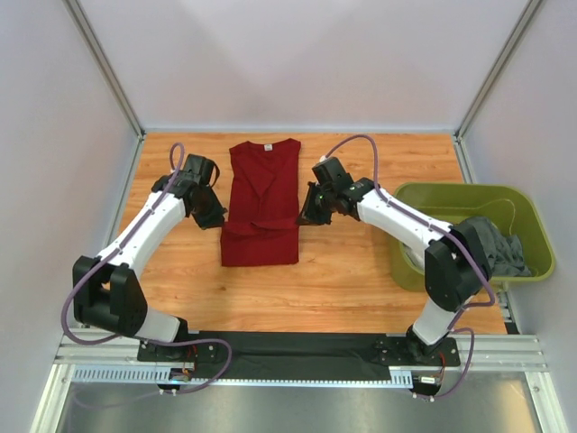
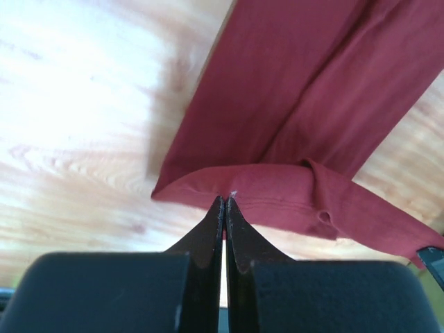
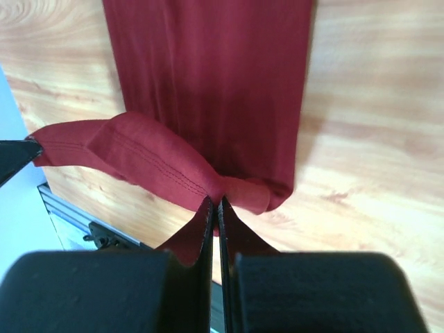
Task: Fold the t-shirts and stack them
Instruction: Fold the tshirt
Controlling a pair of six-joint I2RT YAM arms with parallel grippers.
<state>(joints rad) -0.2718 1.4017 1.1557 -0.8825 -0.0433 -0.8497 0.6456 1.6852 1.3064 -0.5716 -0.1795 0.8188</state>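
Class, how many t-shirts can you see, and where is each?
2. A red t-shirt lies on the table; a grey one is bundled in the green tub at the right. Others may be hidden under it.

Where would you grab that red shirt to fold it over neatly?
At both ends of its stitched edge, coming in from the left and right sides. The red shirt lies as a folded rectangle, so pinching both ends should keep the edge straight as it lifts. The left tool and right tool are shut there.
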